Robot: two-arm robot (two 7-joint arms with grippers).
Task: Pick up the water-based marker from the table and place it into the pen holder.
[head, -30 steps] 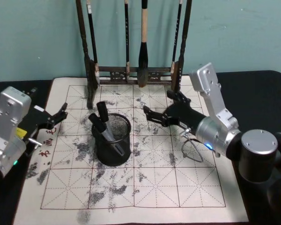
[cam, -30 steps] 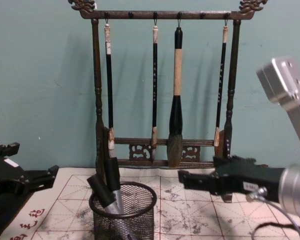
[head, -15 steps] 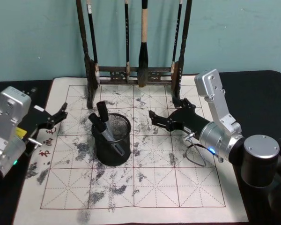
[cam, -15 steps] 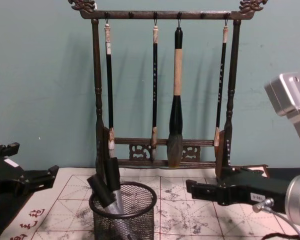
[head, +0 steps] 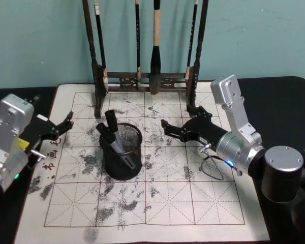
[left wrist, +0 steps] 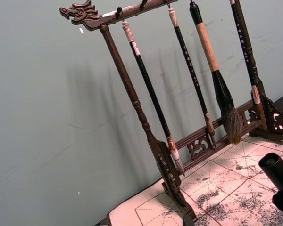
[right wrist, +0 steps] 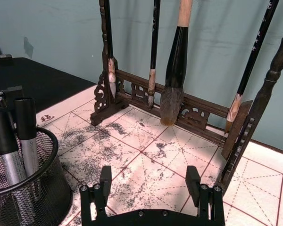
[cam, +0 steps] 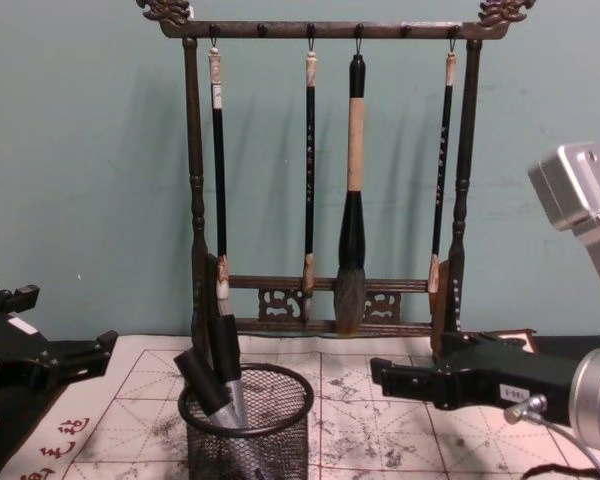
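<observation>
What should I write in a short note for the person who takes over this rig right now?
Right gripper: open, holding nothing, above the mat to the right of the pen holder.
Left gripper: open, holding nothing, parked at the mat's left edge.
Two markers stand in the pen holder. No marker lies on the mat.
Done: placing looks finished.
Left: probably only to park the right arm.

Even, fairly bright indoor light falls from the front, throwing soft doubled shadows of the brush rack (cam: 320,180) onto the teal wall (cam: 80,150), while the pale mat (head: 142,193) shows no glare and near objects blur slightly.
</observation>
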